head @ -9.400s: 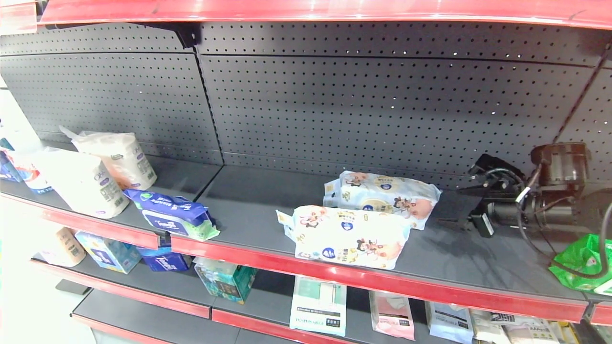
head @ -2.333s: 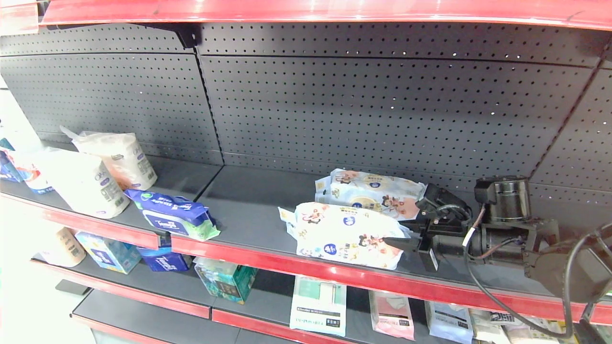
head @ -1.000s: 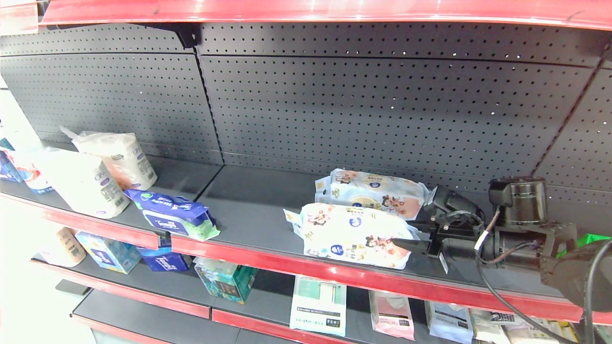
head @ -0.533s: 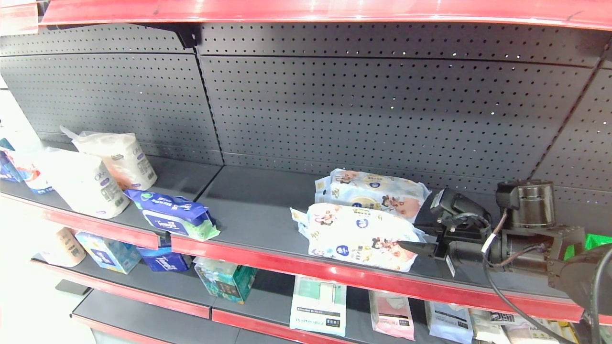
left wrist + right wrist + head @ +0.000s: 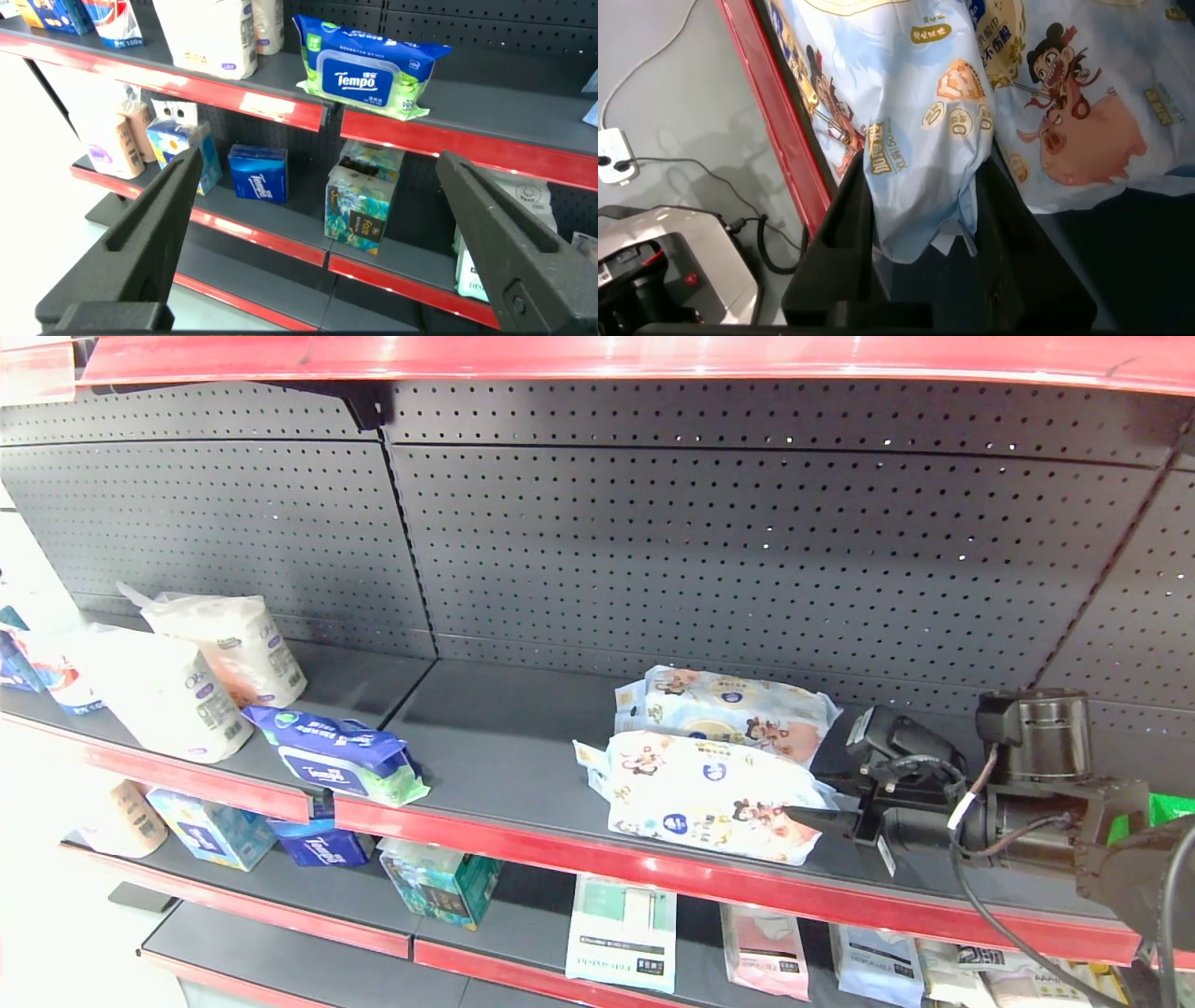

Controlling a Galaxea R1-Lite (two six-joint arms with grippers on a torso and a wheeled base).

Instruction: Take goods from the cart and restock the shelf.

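A: What can go wrong here?

B: The shelf is wide. The front pack of wipes lies on it close to the red front edge, just before the second pack. The right gripper is closed on the soft right end of the front pack. I think the thin film can slip out of the fingers, or the pack can only bend and not follow the arm. If it goes more toward the edge, it can tip over the red lip and fall.

A: And what stands in the way?

B: The second pack. It lies just behind, perhaps touching; I cannot tell. A push deeper would shove it crooked.

A: What else is around?

B: To the left, well apart, stands a large white bag with a smaller white bag behind it. A blue pack lies at the edge beside them. A corner of a green bag shows at the far right, behind the right arm.

A: The left gripper?

B: The left gripper hangs wide open, holding nothing, in front of the lower shelves.
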